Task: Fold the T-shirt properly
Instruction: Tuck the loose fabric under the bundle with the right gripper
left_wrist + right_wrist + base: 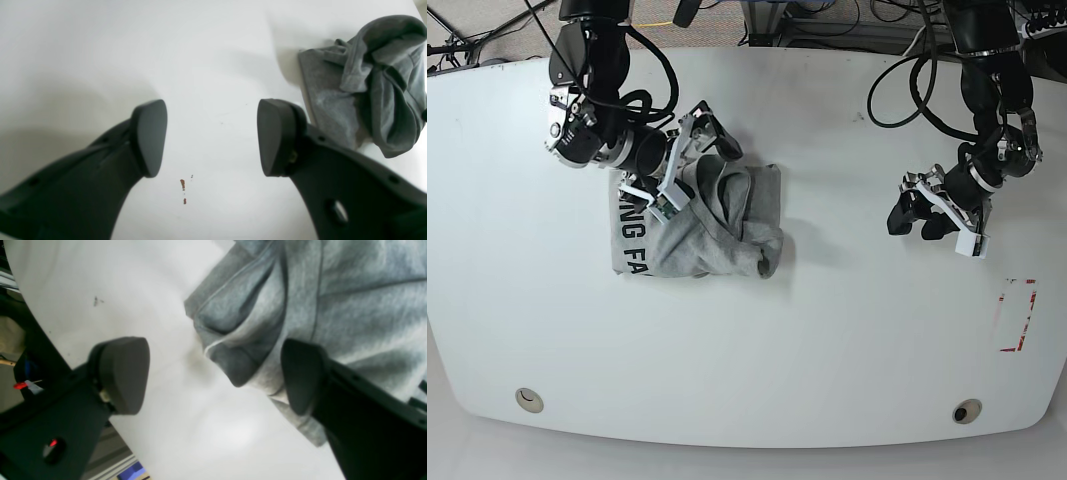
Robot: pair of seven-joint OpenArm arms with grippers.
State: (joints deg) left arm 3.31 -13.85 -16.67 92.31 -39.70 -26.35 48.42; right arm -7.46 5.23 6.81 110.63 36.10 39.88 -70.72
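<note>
Your right tool hangs wide over the bunched T-shirt to grasp; left tool waits part open, empty, well apart.

Both arms are black, jointed things with loops of black cable hanging off them: the right arm at the upper left of the base view, the left arm at the upper right. Each wrist carries white fittings beside its dark fingers. Up close, the left gripper has matte black fingers ending in rounded, wedge-shaped grey pads with screw holes along the backs, and the right gripper has the same build.
</note>
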